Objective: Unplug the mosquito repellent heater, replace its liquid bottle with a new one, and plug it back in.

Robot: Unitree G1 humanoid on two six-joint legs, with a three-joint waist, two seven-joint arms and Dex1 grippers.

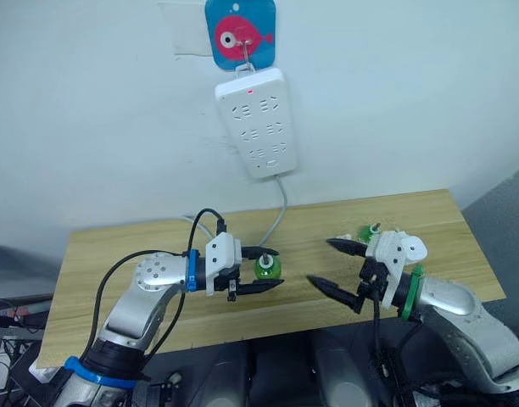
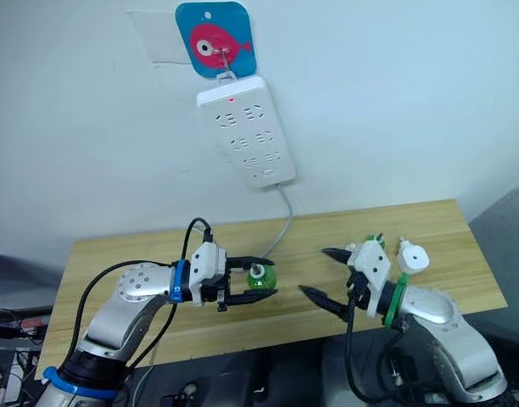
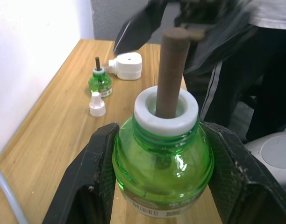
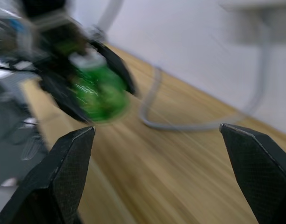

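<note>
from the head views, the left gripper clamps a green liquid bottle above the wooden table, while the right gripper hangs with fingers spread wide and holding nothing. along the left wrist view, the mosquito repellent heater lies on the table beside a second green bottle and a small white cap. it looks light, rigid and smooth, so a grip across its rounded sides seems safest.

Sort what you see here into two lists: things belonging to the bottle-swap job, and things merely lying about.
Belonging to the job:
- green bottle in the left hand
- second green bottle
- mosquito repellent heater
- power strip
- right hand, open

Lying about:
- small white cap
- fish wall hook
</note>
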